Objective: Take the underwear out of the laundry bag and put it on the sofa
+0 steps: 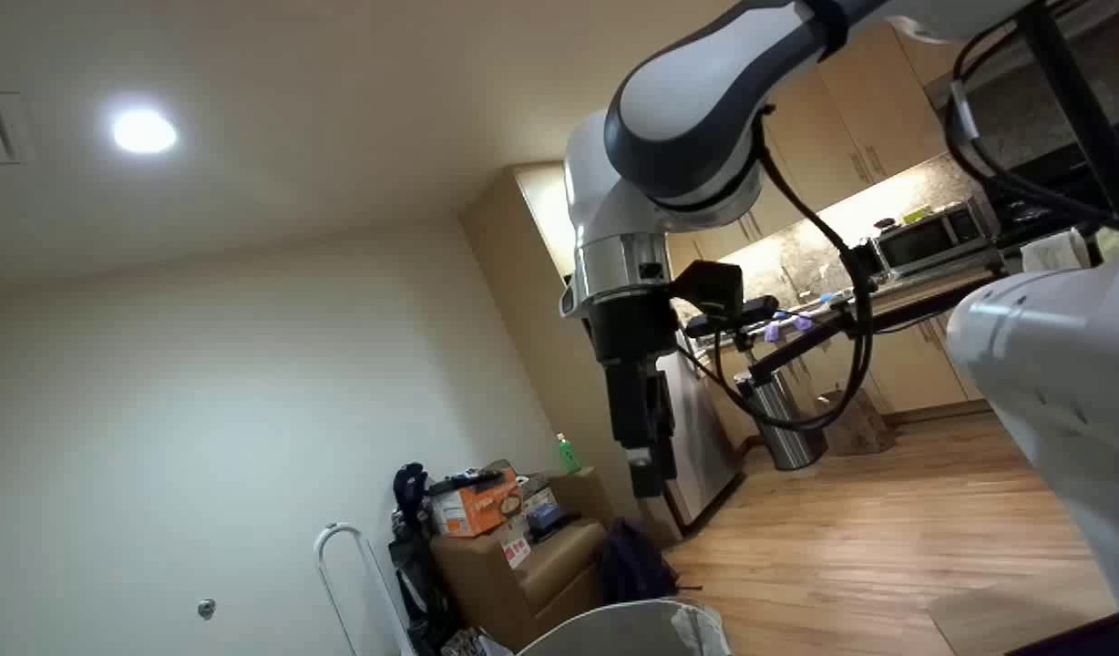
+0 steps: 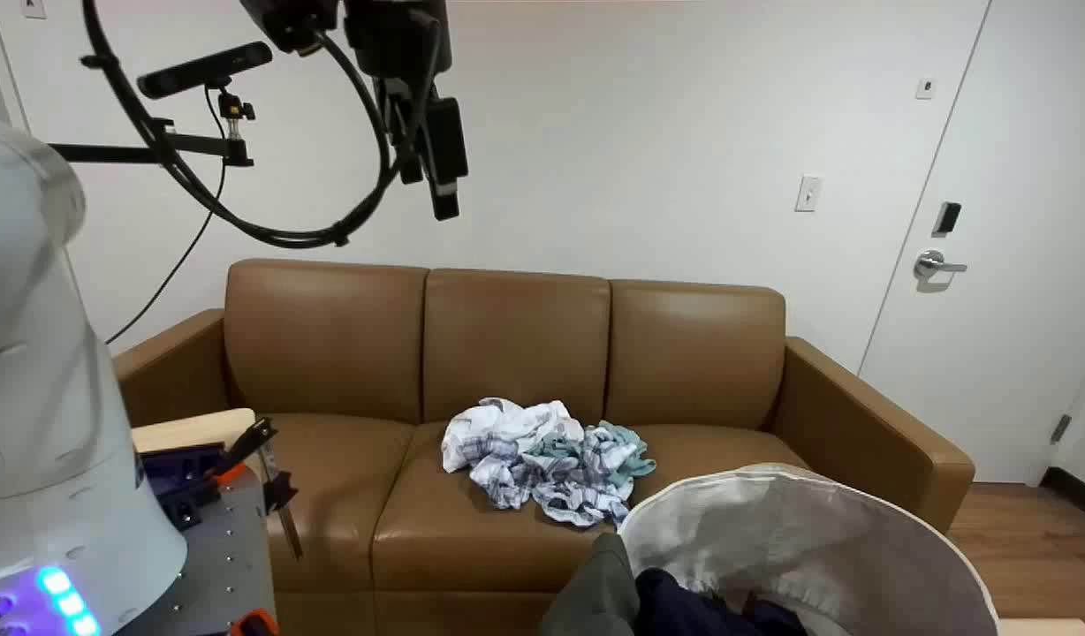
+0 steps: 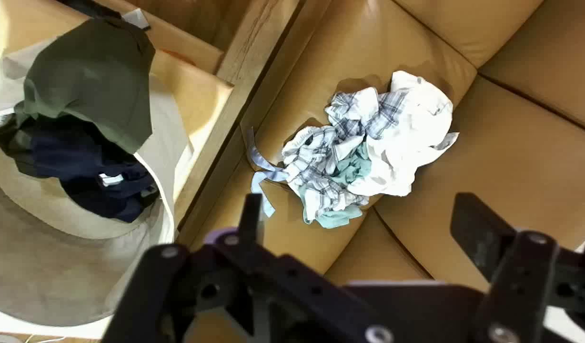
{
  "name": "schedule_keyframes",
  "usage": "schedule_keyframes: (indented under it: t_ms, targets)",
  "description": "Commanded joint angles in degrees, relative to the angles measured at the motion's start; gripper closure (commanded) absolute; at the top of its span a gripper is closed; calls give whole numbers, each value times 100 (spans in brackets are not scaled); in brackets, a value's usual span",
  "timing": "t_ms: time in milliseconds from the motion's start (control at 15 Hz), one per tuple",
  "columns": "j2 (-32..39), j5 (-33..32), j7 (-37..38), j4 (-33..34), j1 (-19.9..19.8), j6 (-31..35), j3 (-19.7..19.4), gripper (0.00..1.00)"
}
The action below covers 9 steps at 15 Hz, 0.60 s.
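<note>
The laundry bag [image 2: 825,539] is a pale open-topped bag in front of the sofa; it also shows in the wrist view [image 3: 49,276], and its rim in an exterior view [image 1: 614,615]. An olive garment [image 3: 92,81] hangs over its rim, and navy clothing [image 3: 78,157] lies inside. A crumpled pile of white, plaid and teal cloth [image 2: 542,459] rests on the brown sofa's [image 2: 516,344] middle seat. I cannot tell which piece is underwear. My gripper [image 3: 361,219] is open and empty, high above the sofa; it also shows in both exterior views [image 1: 651,469] [image 2: 429,185].
A brown seat [image 1: 559,551] with an orange box [image 1: 477,506] and other items stands by the wall. A camera on a black bar [image 2: 205,71] is beside the arm. A metal bin [image 1: 783,424] stands by the kitchen cabinets. A wooden edge [image 3: 245,95] runs between bag and sofa.
</note>
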Motion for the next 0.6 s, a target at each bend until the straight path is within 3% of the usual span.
schedule_keyframes:
  t_ms: [0, 533]
  targets:
    - [26, 97, -87, 16, -113, -23, 90, 0]
    - [-10, 106, -57, 51, -127, -16, 100, 0]
